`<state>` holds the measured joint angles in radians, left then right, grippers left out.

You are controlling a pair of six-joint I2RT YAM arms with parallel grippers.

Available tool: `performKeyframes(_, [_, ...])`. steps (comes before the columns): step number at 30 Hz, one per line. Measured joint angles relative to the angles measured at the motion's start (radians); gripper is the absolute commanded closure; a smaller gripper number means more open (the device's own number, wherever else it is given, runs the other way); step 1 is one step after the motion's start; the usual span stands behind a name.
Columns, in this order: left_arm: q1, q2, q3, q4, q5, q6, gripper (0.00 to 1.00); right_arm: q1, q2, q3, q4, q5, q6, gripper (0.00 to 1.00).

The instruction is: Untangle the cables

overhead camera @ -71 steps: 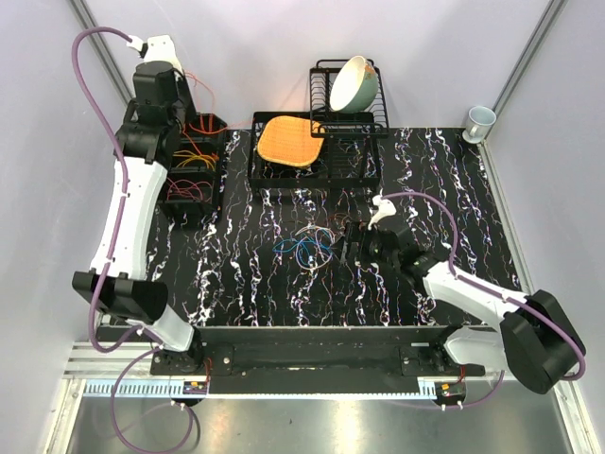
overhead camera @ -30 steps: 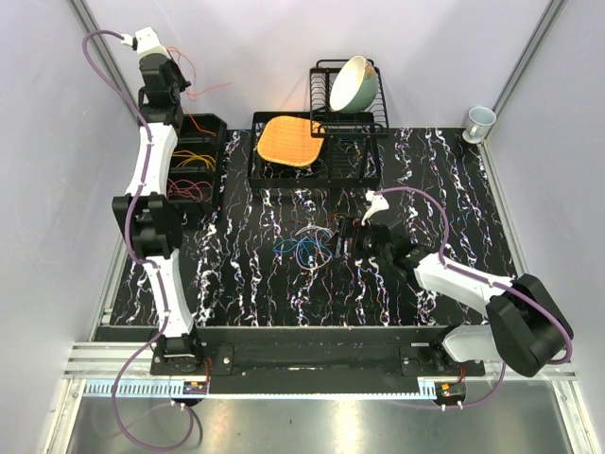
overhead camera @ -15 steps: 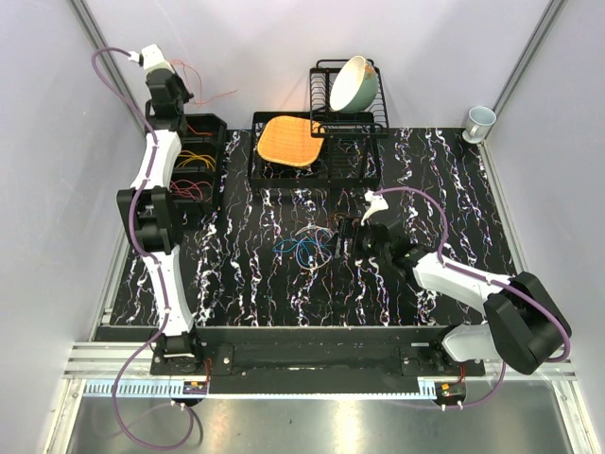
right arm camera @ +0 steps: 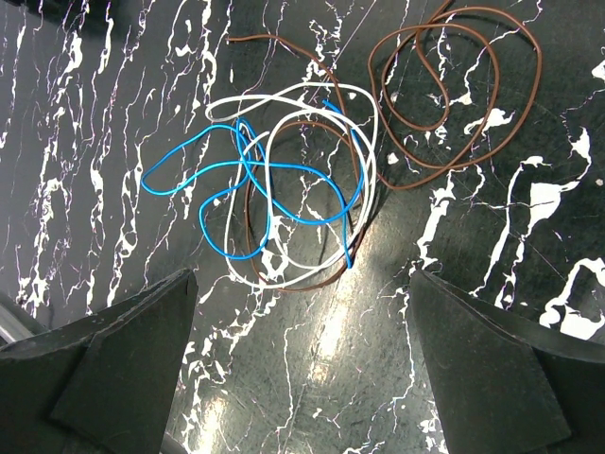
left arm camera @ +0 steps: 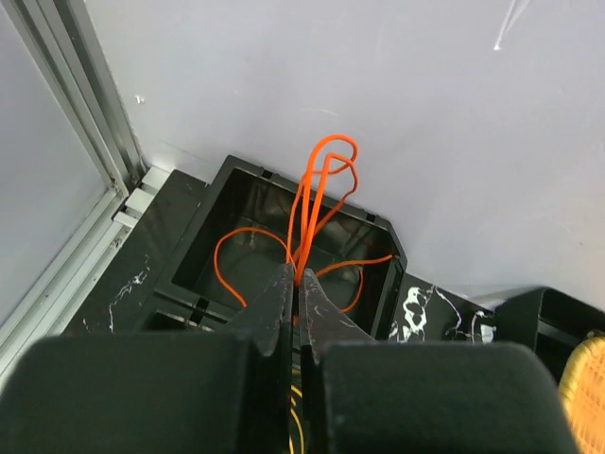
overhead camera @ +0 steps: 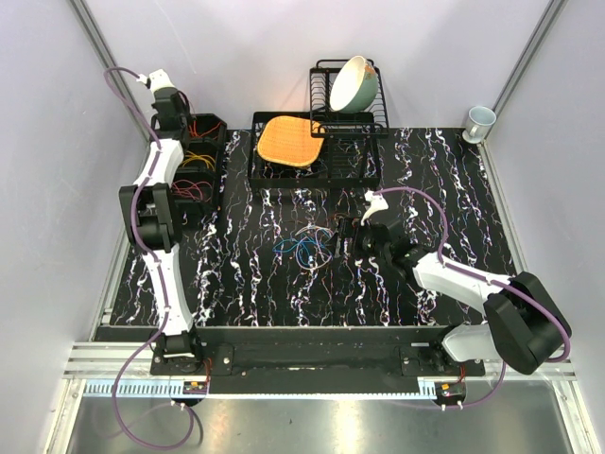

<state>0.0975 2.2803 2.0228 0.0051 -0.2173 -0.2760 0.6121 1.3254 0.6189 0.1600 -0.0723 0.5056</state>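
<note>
On the table, tangled blue, white and brown cables are overhung by the wide-spread, empty right pincer. Over the far-left bin, an orange cable is pinched by the left pincer; release is best made low.

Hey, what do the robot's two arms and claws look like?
The left arm and right arm have white shells with bulky black joints. A lilac hose runs along each. The left claw and right claw have matte black, wedge-shaped fingers. No markings show.
</note>
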Motion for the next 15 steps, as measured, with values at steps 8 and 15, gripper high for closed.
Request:
performKeyframes(8, [0.008, 0.113, 0.121, -0.03, -0.005, 0.012, 1.0, -0.003, 0.0, 0.0, 0.0, 0.0, 0.0, 0.0])
performKeyframes(15, [0.011, 0.162, 0.153, -0.063, 0.002, -0.009, 0.85, -0.003, 0.003, 0.0, 0.0, 0.0, 0.0, 0.0])
